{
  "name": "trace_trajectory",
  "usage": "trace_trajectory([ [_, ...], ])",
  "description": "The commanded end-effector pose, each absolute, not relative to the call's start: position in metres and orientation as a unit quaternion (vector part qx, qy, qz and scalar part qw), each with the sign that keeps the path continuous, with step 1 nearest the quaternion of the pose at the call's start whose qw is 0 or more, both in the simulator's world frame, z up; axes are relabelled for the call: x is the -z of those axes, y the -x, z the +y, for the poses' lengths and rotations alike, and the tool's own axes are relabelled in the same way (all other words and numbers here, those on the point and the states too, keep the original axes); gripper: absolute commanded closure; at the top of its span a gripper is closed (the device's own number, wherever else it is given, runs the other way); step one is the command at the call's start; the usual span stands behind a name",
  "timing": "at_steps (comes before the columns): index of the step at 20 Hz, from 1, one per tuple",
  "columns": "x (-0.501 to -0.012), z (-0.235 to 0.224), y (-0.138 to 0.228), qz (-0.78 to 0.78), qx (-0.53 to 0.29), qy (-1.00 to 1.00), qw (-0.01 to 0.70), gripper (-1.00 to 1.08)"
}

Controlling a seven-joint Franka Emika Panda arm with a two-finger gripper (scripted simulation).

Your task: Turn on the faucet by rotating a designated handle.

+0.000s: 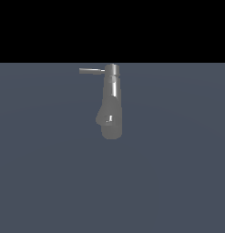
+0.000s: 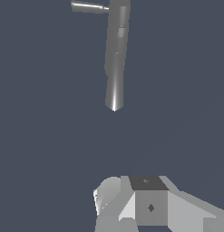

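Note:
The glossy grey faucet [image 1: 111, 102] stands on the flat grey-blue floor, with a tapered body, a bulging spout low down and a short cap on top. Its handle [image 1: 91, 70], a thin straight rod, sticks out sideways from just under the cap toward the exterior view's left. The wrist view shows the faucet [image 2: 116, 54] and the handle [image 2: 88, 7] some way off, with bare floor between them and my gripper [image 2: 147, 201]. Only blocky white and grey parts of the gripper show at that picture's edge. How its jaws stand is unclear, and nothing shows between them. The arm is absent from the exterior view.
A plain grey-blue floor [image 1: 177, 173] spreads around the faucet, with a black background above its far edge. No other objects show.

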State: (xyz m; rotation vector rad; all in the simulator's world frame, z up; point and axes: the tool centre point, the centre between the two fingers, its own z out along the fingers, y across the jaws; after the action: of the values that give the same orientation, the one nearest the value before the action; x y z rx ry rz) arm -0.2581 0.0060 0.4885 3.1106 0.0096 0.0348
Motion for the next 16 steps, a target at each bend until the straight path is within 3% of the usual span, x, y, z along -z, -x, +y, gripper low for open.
trace_trajectory([
  [1, -0.488, 0.006, 0.258, 0.003, -0.011, -1.0, 0.015, 1.08],
  [16, -0.494, -0.006, 0.248, -0.02, -0.024, -1.0, -0.001, 1.08],
])
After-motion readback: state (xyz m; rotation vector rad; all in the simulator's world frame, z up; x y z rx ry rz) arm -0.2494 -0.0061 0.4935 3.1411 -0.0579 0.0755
